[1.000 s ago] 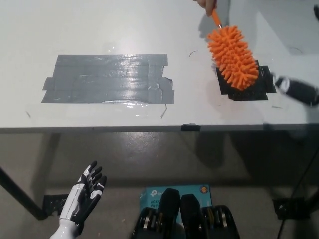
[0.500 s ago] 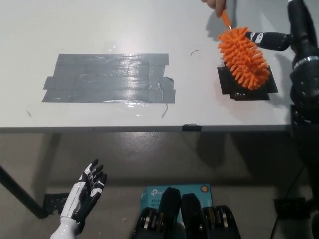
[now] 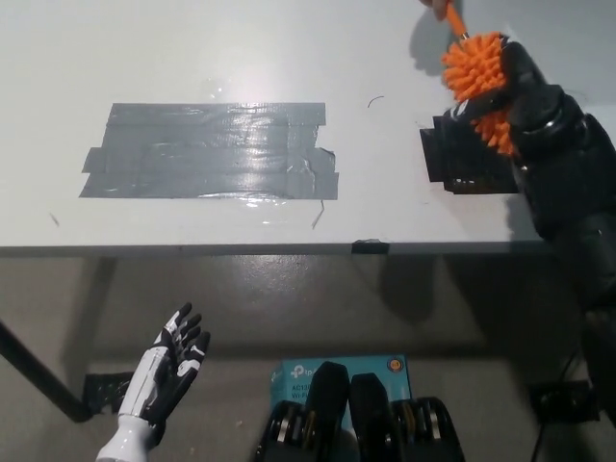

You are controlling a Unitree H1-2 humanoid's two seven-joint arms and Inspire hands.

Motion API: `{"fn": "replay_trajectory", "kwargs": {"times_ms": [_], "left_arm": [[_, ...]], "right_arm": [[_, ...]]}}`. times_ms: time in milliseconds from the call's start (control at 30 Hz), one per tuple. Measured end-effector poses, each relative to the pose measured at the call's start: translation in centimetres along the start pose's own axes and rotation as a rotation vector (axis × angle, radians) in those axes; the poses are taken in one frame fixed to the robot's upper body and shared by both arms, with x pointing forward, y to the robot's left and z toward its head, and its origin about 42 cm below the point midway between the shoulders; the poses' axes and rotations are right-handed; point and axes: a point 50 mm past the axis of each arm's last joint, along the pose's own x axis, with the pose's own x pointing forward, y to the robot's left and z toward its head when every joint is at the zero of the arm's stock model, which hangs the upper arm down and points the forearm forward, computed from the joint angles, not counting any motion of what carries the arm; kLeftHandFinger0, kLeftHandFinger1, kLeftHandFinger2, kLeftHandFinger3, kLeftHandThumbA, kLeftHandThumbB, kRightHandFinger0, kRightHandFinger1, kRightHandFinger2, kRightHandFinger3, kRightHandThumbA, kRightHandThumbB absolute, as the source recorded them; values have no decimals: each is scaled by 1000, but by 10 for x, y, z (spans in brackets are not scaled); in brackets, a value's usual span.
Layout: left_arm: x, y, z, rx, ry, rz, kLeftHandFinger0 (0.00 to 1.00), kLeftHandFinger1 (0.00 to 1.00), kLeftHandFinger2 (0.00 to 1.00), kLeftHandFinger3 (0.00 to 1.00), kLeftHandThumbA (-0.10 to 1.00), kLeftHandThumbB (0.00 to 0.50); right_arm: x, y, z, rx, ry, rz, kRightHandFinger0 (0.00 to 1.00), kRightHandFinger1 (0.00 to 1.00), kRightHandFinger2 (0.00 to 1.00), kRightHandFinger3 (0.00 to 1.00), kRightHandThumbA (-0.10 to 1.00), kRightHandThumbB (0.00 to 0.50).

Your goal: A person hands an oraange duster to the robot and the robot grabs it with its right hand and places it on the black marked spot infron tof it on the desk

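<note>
While right hand reaches, duster handle points away.

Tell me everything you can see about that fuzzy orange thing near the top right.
It is an orange duster with a head of soft-looking, stubby bristles on a thin orange handle running up out of the picture. It is tilted above the white desk, just over the black marked spot. The robot's black right hand covers much of its head, and a person's fingers hold the handle.
</note>
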Motion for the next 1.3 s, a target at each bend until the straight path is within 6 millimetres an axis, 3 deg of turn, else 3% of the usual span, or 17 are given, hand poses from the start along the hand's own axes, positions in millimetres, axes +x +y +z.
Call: {"fn": "replay_trajectory", "kwargs": {"times_ms": [167,233,300,367,400,433,467,533,567,667,700,900,933,1067,1200,1267,1300], "left_arm": [[3,-1,3,4,-11,-4,1000,1000,1000,1000,681,141],[3,-1,4,6,-13,-5,1000,1000,1000,1000,676,134],[3,-1,4,7,-15,-5,1000,1000,1000,1000,674,134],[3,-1,5,7,-16,-6,1000,1000,1000,1000,673,134],[4,-1,6,8,-20,-6,1000,1000,1000,1000,673,134],[4,-1,6,8,-21,-6,1000,1000,1000,1000,675,138],[4,0,7,8,-23,-6,1000,1000,1000,1000,675,138],[4,0,7,9,-25,-6,1000,1000,1000,1000,676,136],[4,0,7,10,-25,-6,1000,1000,1000,1000,676,138],[5,0,8,10,-27,-7,1000,1000,1000,1000,674,133],[6,0,9,10,-29,-7,1000,1000,1000,1000,675,131],[9,-1,11,14,-37,-10,1000,1000,1000,1000,681,119],[9,-1,11,15,-38,-11,1000,1000,1000,1000,682,112],[10,0,12,21,-40,-12,1000,1000,1000,1000,682,105],[11,0,12,25,-40,-13,1000,1000,1000,1000,677,100],[11,0,12,24,-38,-13,1000,1000,1000,1000,675,102],[11,0,11,24,-36,-13,1000,1000,1000,1000,677,102]], "right_arm": [[5,8,-3,23,23,44,1000,1000,1000,1000,990,388],[6,10,-7,29,31,58,1000,1000,1000,1000,879,381],[8,13,-11,19,48,71,1000,1000,1000,1000,610,334],[8,15,-13,3,60,74,658,788,926,1000,361,333],[9,17,-15,-43,73,73,658,788,926,1000,361,333],[9,18,-15,-59,74,69,94,167,319,1000,-23,244],[9,19,-16,-100,76,62,94,167,319,1000,-23,244],[9,21,-17,-201,64,25,13,104,277,820,-99,236],[9,21,-17,-226,57,11,1,75,213,475,-100,235],[9,23,-19,-275,30,-35,7,91,218,391,-100,234],[8,24,-22,-281,15,-61,0,4,158,351,-100,235],[8,24,-23,-271,-44,-131,0,82,314,430,-100,223],[8,23,-23,-269,-51,-140,0,179,501,571,-100,241],[6,20,-14,-242,-102,-176,11,416,858,820,-100,236],[-1,12,15,-196,-216,-224,41,558,939,1000,-100,228],[-8,8,31,-165,-285,-248,94,602,921,1000,-100,235],[-10,7,36,-155,-306,-255,373,876,1000,990,-100,231]]}}
